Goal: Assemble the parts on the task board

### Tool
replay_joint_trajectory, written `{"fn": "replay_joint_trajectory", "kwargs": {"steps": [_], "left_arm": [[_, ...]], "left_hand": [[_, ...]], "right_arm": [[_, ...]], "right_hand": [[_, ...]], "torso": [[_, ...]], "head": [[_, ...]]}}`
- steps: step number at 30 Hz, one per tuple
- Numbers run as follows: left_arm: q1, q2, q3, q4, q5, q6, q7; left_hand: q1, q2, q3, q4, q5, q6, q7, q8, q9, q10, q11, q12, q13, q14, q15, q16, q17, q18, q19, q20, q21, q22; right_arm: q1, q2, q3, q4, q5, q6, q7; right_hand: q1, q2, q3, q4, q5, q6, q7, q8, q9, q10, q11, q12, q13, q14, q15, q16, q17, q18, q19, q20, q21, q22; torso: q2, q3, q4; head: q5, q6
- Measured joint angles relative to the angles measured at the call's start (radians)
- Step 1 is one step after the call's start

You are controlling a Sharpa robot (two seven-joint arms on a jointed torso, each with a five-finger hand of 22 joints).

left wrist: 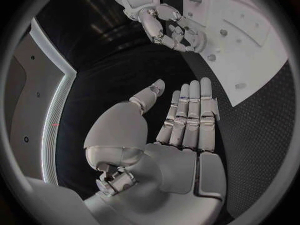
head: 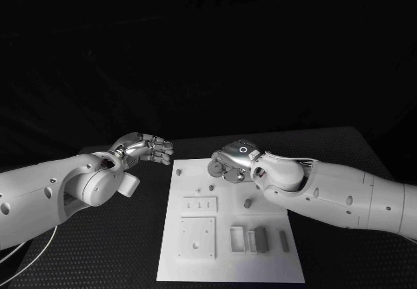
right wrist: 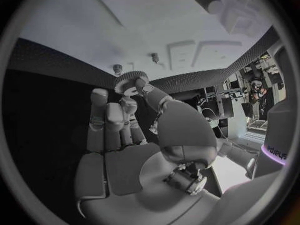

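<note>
A black table (head: pixel 104 253) with a bumpy top holds one big white task board (head: pixel 228 274). The board lies flat in the middle, reaching toward the table's front edge.

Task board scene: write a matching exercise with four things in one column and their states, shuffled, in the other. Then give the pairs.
Things:
1. left hand
2. right hand
3. gear
4. board

States:
A. lies flat on the black table
B. pinched, lifted off the board
C. holds nothing, fingers partly curled
D. holds a part over the board's far end

Pairs: 1-C, 2-D, 3-B, 4-A
</note>
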Motion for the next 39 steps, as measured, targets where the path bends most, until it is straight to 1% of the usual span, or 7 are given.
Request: {"fn": "replay_joint_trajectory", "kwargs": {"steps": [4, 8, 10, 18, 23, 29, 39], "left_arm": [[0.0, 0.001, 0.0, -0.001, 0.0, 0.0, 0.0], [0.0, 0.004, 0.0, -0.002, 0.0, 0.0, 0.0], [0.0, 0.005, 0.0, -0.003, 0.0, 0.0, 0.0], [0.0, 0.007, 0.0, -0.006, 0.0, 0.001, 0.001], [0.0, 0.007, 0.0, -0.006, 0.0, 0.001, 0.001], [0.0, 0.007, 0.0, -0.006, 0.0, 0.001, 0.001], [0.0, 0.008, 0.0, -0.008, 0.0, 0.001, 0.001]], "left_hand": [[0.0, 0.0, 0.0, 0.0, 0.0, 0.0, 0.0, 0.0, 0.0, 0.0, 0.0, 0.0, 0.0, 0.0, 0.0, 0.0, 0.001, -0.004, 0.0, 0.0, 0.0, 0.0], [0.0, 0.0, 0.0, 0.0, 0.0, 0.0, 0.0, 0.0, 0.0, 0.0, 0.0, 0.0, 0.001, 0.0, 0.0, 0.0, 0.001, -0.004, 0.0, 0.0, 0.0, 0.0], [0.0, 0.0, 0.0, 0.0, 0.0, 0.0, 0.0, 0.0, 0.0, 0.0, 0.0, 0.0, 0.001, 0.0, 0.0, 0.0, 0.001, -0.005, 0.0, 0.0, 0.0, 0.001], [0.0, 0.0, 0.0, 0.0, 0.0, 0.0, 0.0, 0.0, 0.0, 0.0, 0.0, -0.004, 0.001, 0.0, 0.0, -0.004, 0.002, -0.005, 0.0, 0.0, -0.004, 0.001], [0.0, 0.0, 0.0, 0.0, 0.0, 0.0, 0.0, 0.0, 0.0, 0.0, 0.0, -0.004, 0.002, 0.0, 0.0, -0.004, 0.003, -0.006, 0.0, 0.0, -0.004, 0.001], [0.0, 0.0, 0.0, 0.0, 0.0, 0.0, 0.0, 0.0, 0.0, 0.002, 0.002, -0.004, 0.002, 0.0, 0.0, -0.004, 0.003, -0.007, 0.0, 0.0, -0.004, 0.002], [0.0, 0.0, 0.0, 0.0, 0.0, 0.0, 0.0, 0.0, 0.0, 0.003, 0.003, -0.004, 0.003, 0.0, 0.0, -0.004, 0.005, -0.011, 0.0, 0.0, -0.004, 0.002]], "right_arm": [[-0.003, 0.026, -0.006, -0.01, -0.032, -0.007, -0.012], [-0.003, 0.053, -0.023, -0.031, -0.053, -0.012, -0.02], [-0.004, 0.059, -0.027, -0.044, -0.06, -0.013, -0.022], [-0.006, 0.079, -0.028, -0.068, -0.074, -0.014, -0.03], [-0.006, 0.097, -0.034, -0.086, -0.086, -0.015, -0.032], [-0.006, 0.118, -0.041, -0.115, -0.095, -0.017, -0.033], [-0.011, 0.143, -0.044, -0.153, -0.097, -0.018, -0.032]], "right_hand": [[0.004, -0.012, 0.0, 0.0, 0.0, 0.0, 0.0, 0.001, 0.0, 0.003, -0.003, 0.0, -0.003, 0.003, 0.0, 0.0, -0.001, 0.0, 0.004, 0.0, 0.004, 0.0], [0.004, -0.012, 0.001, 0.001, 0.0, 0.0, 0.0, 0.001, 0.0, 0.002, -0.005, 0.0, -0.006, 0.004, 0.0, 0.0, -0.001, 0.0, 0.004, 0.0, 0.004, 0.0], [0.004, -0.012, 0.002, 0.002, 0.0, 0.0, 0.0, 0.001, 0.0, 0.002, -0.005, 0.0, -0.006, 0.004, 0.0, 0.0, -0.001, 0.0, 0.004, 0.0, 0.004, 0.0], [0.004, -0.012, 0.002, 0.002, -0.001, 0.0, 0.0, 0.001, 0.0, 0.002, -0.005, 0.0, -0.009, 0.005, 0.001, 0.0, -0.002, 0.0, 0.007, 0.0, 0.004, 0.0], [0.0, -0.015, 0.002, 0.002, -0.001, 0.0, 0.0, 0.002, 0.0, 0.005, -0.009, 0.0, -0.01, 0.007, 0.003, 0.0, -0.002, 0.0, 0.008, -0.002, 0.004, 0.0], [-0.003, -0.018, 0.002, 0.002, -0.001, 0.0, -0.001, 0.003, 0.0, 0.005, -0.009, 0.0, -0.011, 0.01, 0.0, 0.0, -0.003, 0.0, 0.009, -0.001, 0.004, 0.0], [-0.005, -0.021, 0.002, 0.002, -0.001, 0.001, -0.002, 0.003, 0.0, 0.005, -0.009, 0.0, -0.013, 0.012, 0.002, 0.0, -0.003, 0.0, 0.01, 0.0, 0.004, 0.0]], "torso": [[0.0, 0.0001, 0.001], [0.0, -0.0008, 0.0022], [0.0, -0.0011, 0.003], [0.001, -0.0016, 0.0045], [0.002, -0.0033, 0.0071], [0.003, -0.0032, 0.0066], [0.003, -0.0025, 0.0058]], "head": [[0.002, 0.0], [0.005, -0.001], [0.006, -0.001], [0.003, 0.002], [0.002, 0.003], [0.006, 0.0], [0.014, -0.005]]}}
